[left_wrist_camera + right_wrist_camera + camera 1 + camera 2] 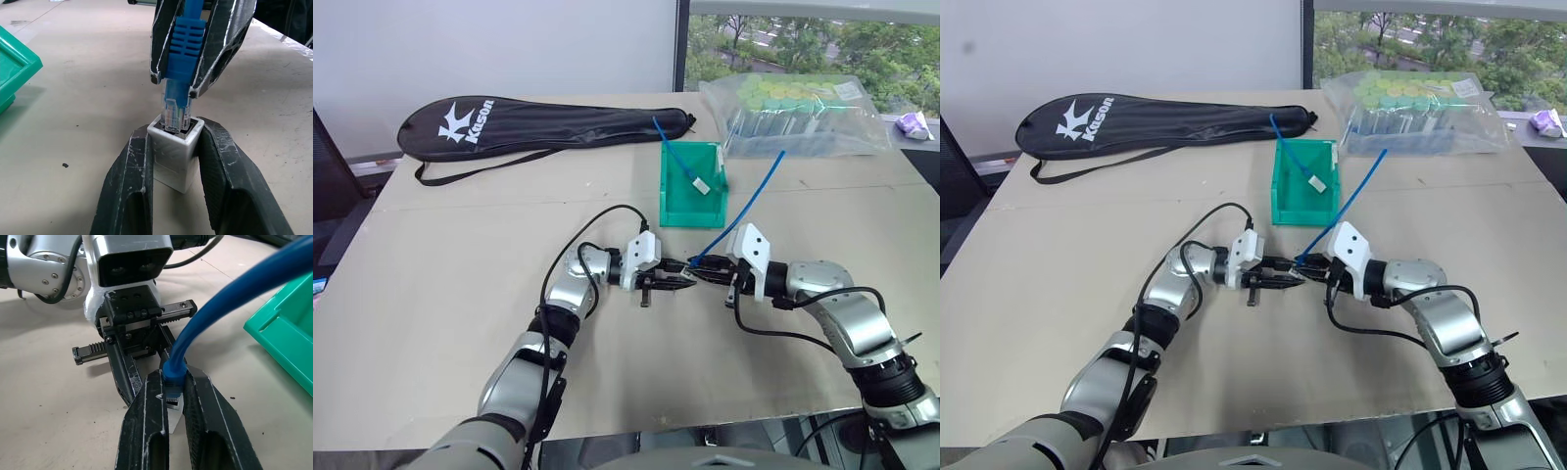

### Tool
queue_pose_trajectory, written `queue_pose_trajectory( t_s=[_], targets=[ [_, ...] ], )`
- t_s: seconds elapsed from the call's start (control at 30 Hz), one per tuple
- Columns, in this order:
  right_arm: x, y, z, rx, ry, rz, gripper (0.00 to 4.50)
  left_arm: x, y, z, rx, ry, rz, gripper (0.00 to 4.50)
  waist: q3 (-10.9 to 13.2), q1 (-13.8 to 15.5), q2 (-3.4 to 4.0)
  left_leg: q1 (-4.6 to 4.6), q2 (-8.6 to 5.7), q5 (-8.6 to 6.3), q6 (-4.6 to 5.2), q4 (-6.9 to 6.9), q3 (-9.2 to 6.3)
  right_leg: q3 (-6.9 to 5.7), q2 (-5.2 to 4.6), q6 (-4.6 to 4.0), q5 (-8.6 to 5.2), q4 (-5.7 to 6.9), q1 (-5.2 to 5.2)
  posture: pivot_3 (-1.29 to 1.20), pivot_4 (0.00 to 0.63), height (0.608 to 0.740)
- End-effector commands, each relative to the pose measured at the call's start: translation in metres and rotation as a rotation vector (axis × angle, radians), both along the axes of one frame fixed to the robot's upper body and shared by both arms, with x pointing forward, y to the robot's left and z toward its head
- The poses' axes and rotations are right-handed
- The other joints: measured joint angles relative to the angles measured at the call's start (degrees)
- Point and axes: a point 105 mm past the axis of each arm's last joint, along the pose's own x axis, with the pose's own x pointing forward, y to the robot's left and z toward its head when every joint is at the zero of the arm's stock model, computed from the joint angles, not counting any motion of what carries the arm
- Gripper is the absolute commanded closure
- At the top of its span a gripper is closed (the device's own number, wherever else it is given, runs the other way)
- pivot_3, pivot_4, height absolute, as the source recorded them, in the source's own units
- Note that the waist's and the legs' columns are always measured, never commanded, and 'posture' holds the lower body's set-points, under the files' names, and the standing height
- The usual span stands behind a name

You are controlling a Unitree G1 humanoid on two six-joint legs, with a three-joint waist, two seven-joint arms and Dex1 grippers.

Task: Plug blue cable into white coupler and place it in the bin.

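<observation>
Over the middle of the table my two grippers meet tip to tip. My left gripper (pixel 175 133) is shut on the white coupler (pixel 175 159), a small white block with its socket facing the other hand. My right gripper (pixel 173 387) is shut on the ribbed blue boot of the blue cable (pixel 188 34). The cable's clear plug sits in the mouth of the coupler's socket. From there the blue cable (pixel 749 211) rises back and to the right, its far end free in the air. The teal bin (pixel 666 191) stands just behind the grippers.
Inside the bin lies another blue cable (pixel 677 157) with a white piece (pixel 702 184) on its end. A black racket bag (pixel 538 125) lies at the back left. A clear bag of green-capped tubes (pixel 798 113) sits at the back right.
</observation>
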Motion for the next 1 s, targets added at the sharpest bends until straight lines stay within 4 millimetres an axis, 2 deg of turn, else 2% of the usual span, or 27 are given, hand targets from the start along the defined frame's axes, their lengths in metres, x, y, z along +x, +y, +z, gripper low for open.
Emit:
queue_pose_trajectory(
  t_s=[0.03,0.13,0.23,0.53,0.73,0.8,0.9,1.0],
  targets=[
    [-0.003,0.004,-0.021,-0.103,0.093,-0.029,4.5,-0.001,-0.003,-0.009,0.016,0.024,0.023,3.78,0.0,-0.1,-0.01,0.01,0.0,0.0,0.0,0.0,0.0,0.0,0.0,0.0,0.0,0.0,0.0,0.0,0.15,0.74],
    [0.0,0.012,-0.027,-0.111,0.148,-0.088,4.5,-0.002,-0.004,-0.01,0.01,0.029,0.029,3.78,-0.1,-0.2,-0.13,0.11,0.01,0.0,0.0,0.0,0.0,0.01,0.0,0.0,0.0,0.04,0.07,0.0,0.15,0.74],
    [-0.005,0.018,-0.034,-0.142,0.19,-0.096,4.5,-0.003,-0.005,-0.011,0.003,0.034,0.037,3.78,-0.2,-0.3,-0.18,0.24,0.05,0.0,0.0,0.0,-0.01,0.01,0.03,-0.01,0.0,0.09,0.15,0.0,0.15,0.74],
    [-0.008,0.011,-0.053,-0.18,0.282,-0.166,4.5,-0.004,-0.006,-0.011,-0.013,0.045,0.058,3.78,-0.5,-0.4,-0.34,0.79,0.14,-0.01,0.0,-0.08,0.02,0.05,0.01,-0.04,-0.03,0.01,0.65,0.0,0.15,0.74],
    [-0.017,0.011,-0.072,-0.119,0.456,-0.149,4.5,-0.003,-0.006,-0.011,-0.02,0.047,0.065,3.78,-0.7,-0.4,-0.41,0.85,0.16,-0.01,0.0,-0.1,0.02,0.06,0.0,-0.08,-0.05,-0.01,0.7,0.0,0.15,0.74],
    [-0.009,0.015,-0.064,-0.076,0.407,-0.145,4.5,-0.004,-0.006,-0.011,-0.021,0.05,0.068,3.78,-0.8,-0.4,-0.41,0.98,0.19,-0.01,0.0,-0.12,0.02,0.06,-0.01,-0.1,-0.06,-0.04,0.85,0.0,0.15,0.74],
    [0.003,0.024,-0.033,0.089,0.326,-0.123,4.5,-0.004,-0.005,-0.011,-0.02,0.051,0.068,3.78,-0.9,-0.4,-0.5,1.0,0.21,-0.01,0.0,-0.15,0.0,0.04,-0.01,-0.17,-0.11,-0.07,0.88,0.0,0.15,0.74],
    [0.008,0.022,-0.009,0.152,0.227,-0.081,4.5,-0.006,-0.001,-0.011,-0.015,0.054,0.071,3.78,-0.7,-1.0,-0.36,0.97,0.23,-0.01,0.0,-0.14,0.02,0.06,-0.01,-0.15,-0.09,-0.06,0.85,0.0,0.15,0.74]
  ],
)
